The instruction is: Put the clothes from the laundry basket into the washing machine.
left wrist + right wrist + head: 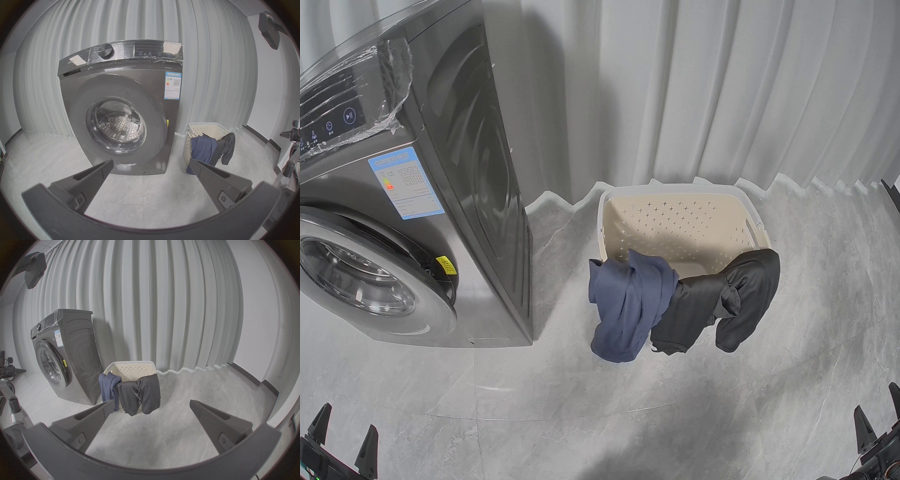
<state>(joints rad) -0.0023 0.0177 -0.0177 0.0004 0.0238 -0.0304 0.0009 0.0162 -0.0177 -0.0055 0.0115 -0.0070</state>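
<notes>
A cream laundry basket (681, 219) stands on the floor by the curtain, right of the grey washing machine (412, 206). A blue garment (628, 303) and a black garment (725, 297) hang over the basket's near rim. The machine's round door (116, 125) looks nearly shut, with a thin gap at its edge in the head view. My left gripper (342, 434) is open at the lower left, well back from the machine. My right gripper (878, 415) is open at the lower right, far from the basket. Both are empty. The same basket (132, 371) and clothes appear ahead in the right wrist view.
White curtains (706, 87) line the back wall. Grey tiled floor (581, 400) spreads open between me, the machine and the basket. A dark skirting strip (250, 377) runs along the wall at the right.
</notes>
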